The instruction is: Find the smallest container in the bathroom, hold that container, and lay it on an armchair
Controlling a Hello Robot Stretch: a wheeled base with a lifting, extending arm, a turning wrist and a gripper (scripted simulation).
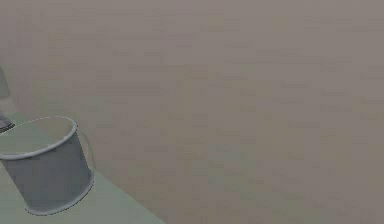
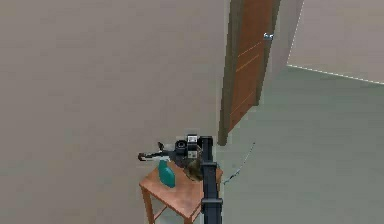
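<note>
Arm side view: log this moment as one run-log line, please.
tool near small wooden table | teal object on table | hold: cannot tell | wooden door beyond

In the arm side view we see a small wooden desk standing on the grey-green floor, close to a wall. A small teal container sits on its top. In the forward view, a grey cylindrical vessel stands on a pale surface.

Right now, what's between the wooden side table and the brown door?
Bare floor separates the side table from the door, as seen in the arm side view.
</note>
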